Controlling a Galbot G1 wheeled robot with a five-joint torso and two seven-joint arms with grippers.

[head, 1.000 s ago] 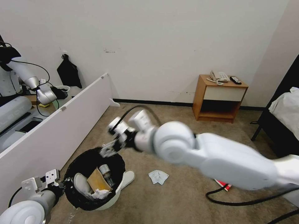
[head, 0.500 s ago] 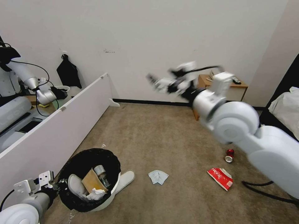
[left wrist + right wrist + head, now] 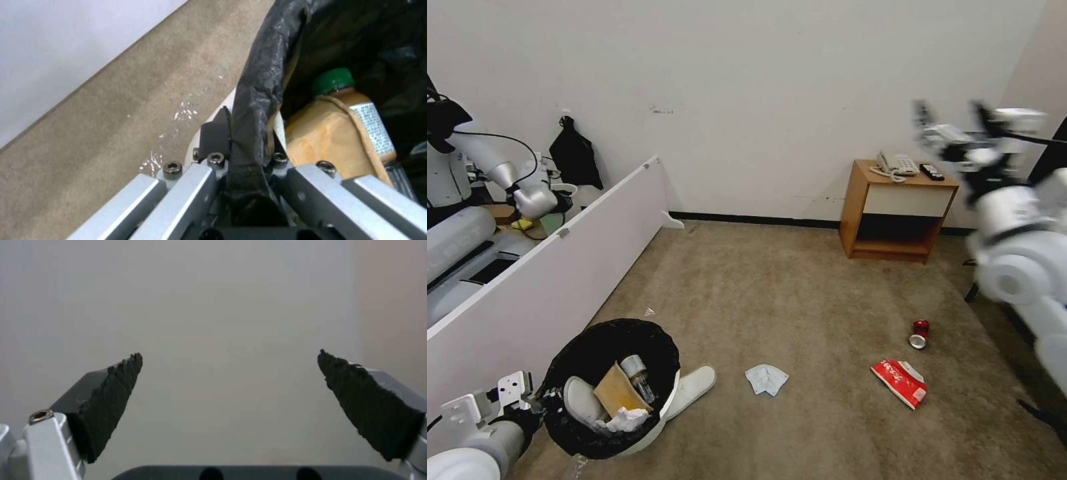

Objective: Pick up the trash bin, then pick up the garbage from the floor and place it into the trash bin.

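The trash bin (image 3: pixel 664 417), white with a black bag over its rim, is at lower left. My left gripper (image 3: pixel 539 401) is shut on its near-left rim; the left wrist view shows the fingers (image 3: pixel 217 133) clamping the black bag rim (image 3: pixel 253 100). Inside lie a white slipper (image 3: pixel 579 400), cardboard (image 3: pixel 617 395), a green-capped bottle (image 3: pixel 333 81) and tissue (image 3: pixel 625 420). On the carpet lie another slipper (image 3: pixel 692 385), a tissue (image 3: pixel 766 379), a red packet (image 3: pixel 899 382) and a red can (image 3: pixel 920 333). My right gripper (image 3: pixel 950 123) is raised high at right, open and empty (image 3: pixel 229 386).
A wooden nightstand (image 3: pixel 897 210) with a telephone (image 3: pixel 897 163) and a remote (image 3: pixel 932 172) stands at the back wall. A long white board (image 3: pixel 560 267) runs along the left, with another robot (image 3: pixel 474 167) behind it. A black cable (image 3: pixel 1040 413) lies at lower right.
My right arm has swung from above the bin up and far to the right, uncovering the can and the packet. The bin and my left gripper have drifted slightly down and left.
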